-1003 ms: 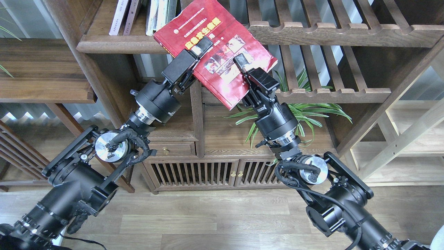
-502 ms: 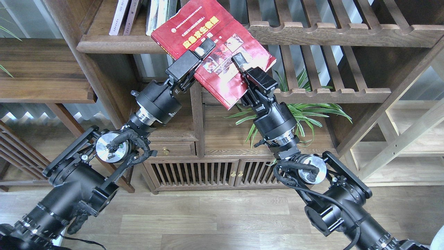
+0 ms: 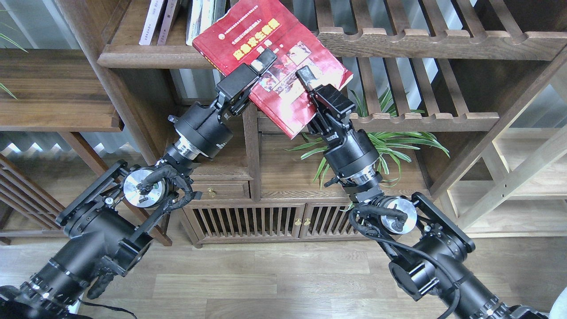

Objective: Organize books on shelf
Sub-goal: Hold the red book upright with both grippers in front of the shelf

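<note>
The red book tilts toward the shelf; my left claw and right claw both clamp it. I should level it before sliding it in.

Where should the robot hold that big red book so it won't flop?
Best by the two long side edges, one gripper from each side. That is not quite how it is held now: the left gripper pinches the left edge, the right gripper the lower right part. The red book is wide, thin and tilted, its top over the shelf, so a one-sided hold would probably let it sag.
</note>
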